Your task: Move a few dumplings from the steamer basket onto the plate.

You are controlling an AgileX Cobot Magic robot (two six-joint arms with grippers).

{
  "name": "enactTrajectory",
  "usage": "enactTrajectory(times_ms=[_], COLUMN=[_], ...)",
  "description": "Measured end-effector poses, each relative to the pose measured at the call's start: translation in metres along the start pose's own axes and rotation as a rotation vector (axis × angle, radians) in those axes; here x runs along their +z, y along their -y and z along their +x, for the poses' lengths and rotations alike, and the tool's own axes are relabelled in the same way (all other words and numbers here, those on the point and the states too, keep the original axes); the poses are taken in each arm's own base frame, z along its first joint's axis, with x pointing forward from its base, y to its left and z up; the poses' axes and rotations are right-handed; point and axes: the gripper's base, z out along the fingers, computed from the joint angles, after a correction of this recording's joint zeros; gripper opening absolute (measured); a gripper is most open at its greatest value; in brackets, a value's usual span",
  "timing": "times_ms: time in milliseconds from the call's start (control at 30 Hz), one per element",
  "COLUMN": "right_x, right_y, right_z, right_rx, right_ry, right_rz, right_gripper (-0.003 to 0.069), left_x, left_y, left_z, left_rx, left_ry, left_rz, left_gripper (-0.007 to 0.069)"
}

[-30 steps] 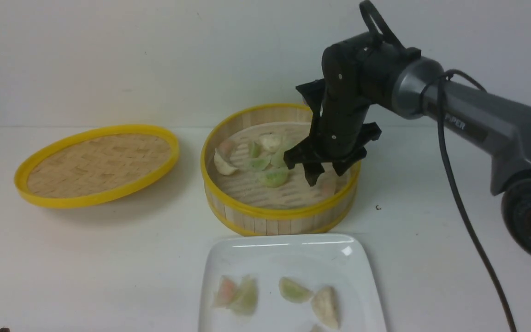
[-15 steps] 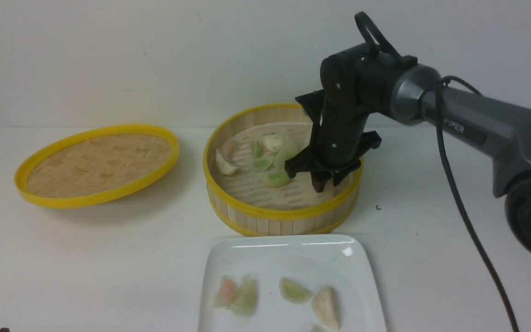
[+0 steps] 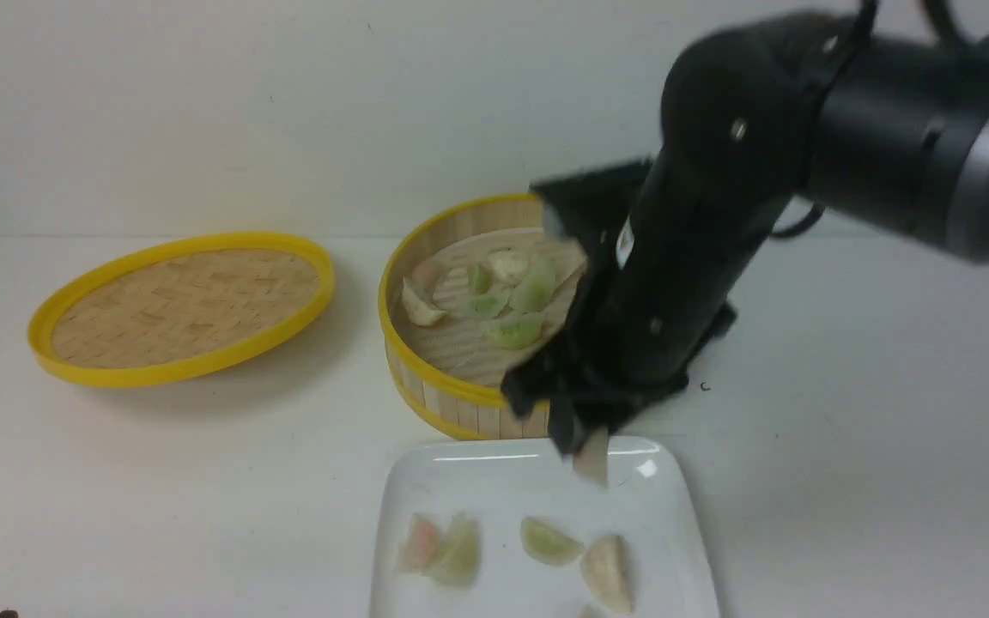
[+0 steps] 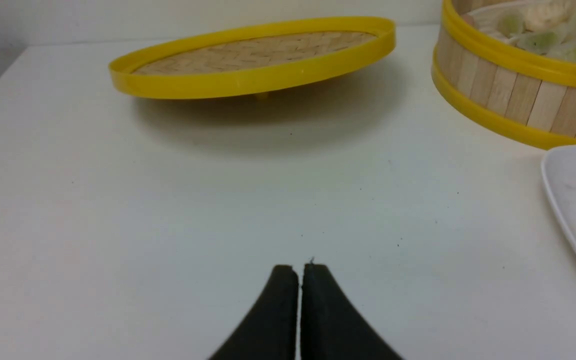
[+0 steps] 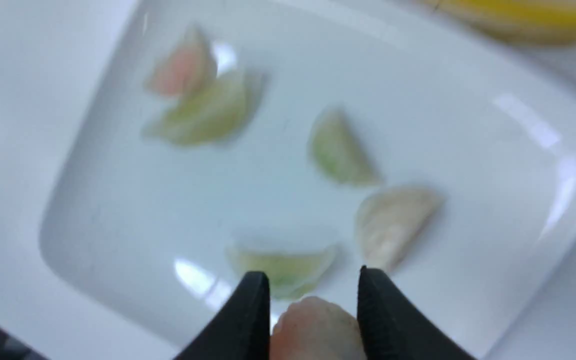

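White tabletop (image 3: 203, 481) | right gripper (image 3: 582, 445) clamped on pinkish dumpling (image 5: 313, 325) | hanging over middle of plate (image 3: 494, 481), likely for drop-off | left gripper (image 4: 299, 270) pinched empty

1. The right gripper (image 5: 313, 277) has come up out of the steamer basket (image 3: 426, 382), where it was low on the right side. It now hangs over the middle of the plate (image 3: 477, 485).
2. Its jaws, spread a second ago, have narrowed onto a pinkish dumpling (image 3: 593, 463), which is now carried clear of the basket, above the plate.
3. The spot in the basket where that dumpling lay is probably bare, but the right arm (image 3: 700, 215) now covers it.
4. The arm has swung toward the camera. It looks blurred and hides the basket's right half.
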Motion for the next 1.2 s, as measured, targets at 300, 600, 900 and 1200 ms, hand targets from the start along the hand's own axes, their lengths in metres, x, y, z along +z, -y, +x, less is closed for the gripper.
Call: enactTrajectory(times_ms=[300, 600, 900, 1200], right_x=[0.072, -0.018, -0.157, -0.124], right_y=[-0.015, -0.014, 0.013, 0.048], right_z=[0.004, 0.009, 0.125, 0.260], right_rx=[-0.053, -0.100, 0.004, -0.087], right_ry=[-0.061, 0.120, 0.732, 1.289], right_rz=[-0.010, 0.099, 0.113, -0.084], right_gripper=[0.0461, 0.0336, -0.0009, -0.0013], left_x=[0.000, 0.000, 0.000, 0.000], left_y=[0.000, 0.000, 0.000, 0.000], left_z=[0.000, 0.000, 0.000, 0.000], left_rx=[0.000, 0.000, 0.000, 0.000], left_ry=[0.000, 0.000, 0.000, 0.000], left_rz=[0.000, 0.000, 0.000, 0.000], left_gripper=[-0.0006, -0.0006, -0.0006, -0.0006])
